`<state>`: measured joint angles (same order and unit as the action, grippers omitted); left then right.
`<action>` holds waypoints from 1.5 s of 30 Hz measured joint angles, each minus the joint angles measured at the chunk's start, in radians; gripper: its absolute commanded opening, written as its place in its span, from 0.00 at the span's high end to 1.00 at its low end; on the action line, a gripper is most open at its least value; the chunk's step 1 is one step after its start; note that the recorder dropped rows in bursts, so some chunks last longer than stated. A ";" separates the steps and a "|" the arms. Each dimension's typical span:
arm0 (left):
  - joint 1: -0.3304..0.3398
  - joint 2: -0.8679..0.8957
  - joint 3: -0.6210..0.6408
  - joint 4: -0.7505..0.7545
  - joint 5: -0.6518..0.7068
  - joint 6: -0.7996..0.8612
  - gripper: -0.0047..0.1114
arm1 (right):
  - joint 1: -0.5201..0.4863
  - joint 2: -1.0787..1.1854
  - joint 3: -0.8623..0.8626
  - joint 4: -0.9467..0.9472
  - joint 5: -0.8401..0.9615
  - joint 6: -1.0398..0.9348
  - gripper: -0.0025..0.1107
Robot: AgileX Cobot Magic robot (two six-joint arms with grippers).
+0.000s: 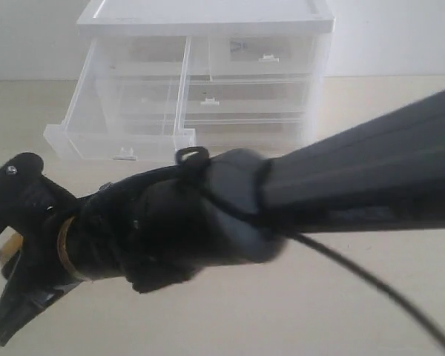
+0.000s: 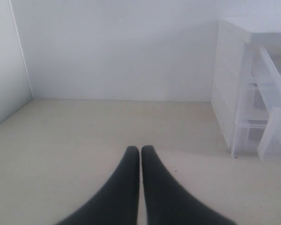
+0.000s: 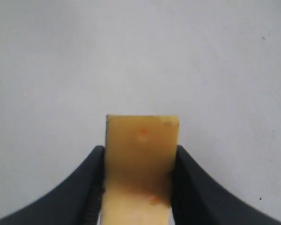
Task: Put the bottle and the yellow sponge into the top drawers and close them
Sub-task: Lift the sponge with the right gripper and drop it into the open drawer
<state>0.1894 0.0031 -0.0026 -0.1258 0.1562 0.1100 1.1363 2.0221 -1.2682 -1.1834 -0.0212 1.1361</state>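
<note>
The cabinet (image 1: 208,18) stands at the back of the table (image 1: 356,311), and I place everything else from it. My right arm (image 1: 356,163) stretches across in front of the cabinet, from the right side to well past its left corner.

The left top drawer (image 1: 119,141) is pulled out towards me, with its front lip close to my wrist. The right top drawer (image 1: 263,55) sits pushed in.

My right gripper (image 3: 139,151) is clamped on the yellow sponge (image 3: 143,136), one finger pressed flat against each side. The sponge's long axis runs straight out along my fingers, past the tips. In the exterior view only a sliver of yellow shows between them.

From these jaws the open drawer lies back towards the cabinet and a little to the right. I judge the coming move to be a lift and a swing that way, until the sponge hangs over the drawer's open mouth.

My left gripper (image 2: 140,154) is pressed closed on nothing, with the cabinet off to one side of it. This carry belongs to the right arm.

I cannot find the bottle in any view.
</note>
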 measured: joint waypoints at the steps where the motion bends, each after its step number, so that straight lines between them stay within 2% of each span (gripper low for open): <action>1: 0.000 0.000 0.000 0.000 0.000 0.000 0.93 | 0.020 -0.067 0.048 0.000 -0.009 0.000 0.95; 2: 0.000 0.000 0.000 0.000 0.000 0.000 0.93 | 0.033 -0.190 0.126 0.000 -0.013 -0.002 0.95; 4: 0.000 0.000 0.000 0.000 0.000 0.000 0.93 | 0.009 -0.356 0.169 -0.004 0.038 -0.053 0.95; 6: 0.000 0.000 0.000 0.000 0.000 0.000 0.93 | -0.087 -0.441 0.119 -0.006 0.060 -0.088 0.95; 9: 0.000 0.000 0.000 0.000 0.000 0.000 0.93 | -0.260 -0.361 0.006 -0.008 0.021 -0.101 0.95; 15: 0.000 0.000 0.000 0.000 0.000 0.000 0.93 | -0.297 -0.161 -0.118 -0.008 0.086 -0.106 0.95; 17: 0.000 0.000 0.000 0.000 0.000 0.000 0.93 | -0.297 -0.132 -0.144 -0.008 0.134 -0.106 0.88; 19: 0.000 0.000 0.000 0.000 0.000 0.000 0.93 | -0.297 -0.111 -0.156 -0.008 0.166 -0.106 0.76; 21: 0.000 0.000 0.000 0.000 0.000 0.000 0.93 | -0.297 -0.100 -0.157 -0.008 0.175 -0.106 0.59; 24: 0.000 0.000 0.000 0.000 0.000 0.000 0.93 | -0.297 -0.095 -0.157 -0.008 0.175 -0.106 0.39; 26: 0.000 0.000 0.000 0.000 0.000 0.000 0.93 | -0.297 -0.095 -0.158 -0.003 0.165 -0.106 0.36; 29: 0.000 0.000 0.000 0.000 0.000 0.000 0.93 | -0.287 -0.114 -0.163 0.015 0.186 -0.106 0.40; 31: 0.000 0.000 0.000 0.000 0.000 0.000 0.93 | -0.267 -0.144 -0.160 0.021 0.233 -0.116 0.51; 36: 0.000 0.000 0.000 0.000 0.000 0.000 0.93 | -0.167 -0.248 -0.077 0.074 0.306 -0.247 0.98; 41: 0.000 0.000 0.000 0.000 0.000 0.000 0.93 | -0.053 -0.259 0.043 0.086 0.263 -0.319 0.98; 45: 0.000 0.000 0.000 0.000 0.000 0.000 0.93 | -0.045 -0.212 0.067 0.048 0.297 -0.327 0.98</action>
<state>0.1894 0.0031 -0.0026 -0.1258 0.1562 0.1100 1.0916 1.8103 -1.2010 -1.1352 0.2760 0.8095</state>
